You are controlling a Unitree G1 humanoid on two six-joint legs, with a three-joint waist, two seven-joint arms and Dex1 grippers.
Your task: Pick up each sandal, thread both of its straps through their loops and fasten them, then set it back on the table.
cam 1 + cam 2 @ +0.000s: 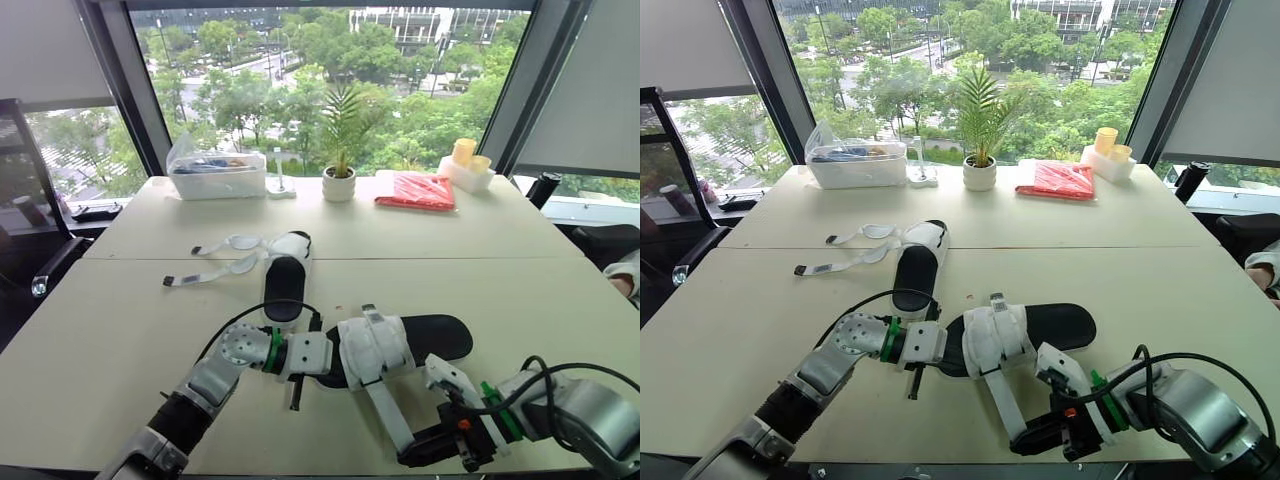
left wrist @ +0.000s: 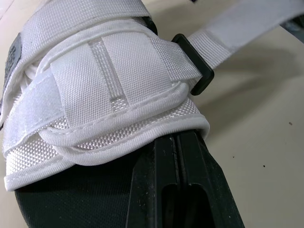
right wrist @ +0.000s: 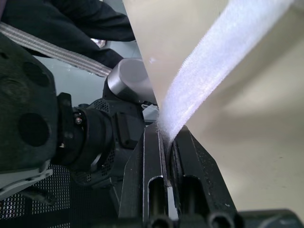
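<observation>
Right wrist view: right gripper (image 3: 166,135) clenched on strap (image 3: 213,76), threaded through loop (image 2: 194,65). Left gripper (image 2: 176,142) presses on near sandal (image 2: 114,90). Next, probably: fold strap back, press fastened.

Both arms bend inward near the desk's (image 1: 100,330) front edge, left gripper (image 2: 176,147) pressing on the sandal (image 1: 378,345), right gripper (image 3: 167,140) pinching its strap (image 1: 388,410).

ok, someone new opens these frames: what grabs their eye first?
The near sandal at the table's front centre: the left gripper presses on its end, and the right gripper pinches its long white strap, stretched out towards the robot. Behind it, the second sandal lies with both loose straps spread to the robot's left.
</observation>
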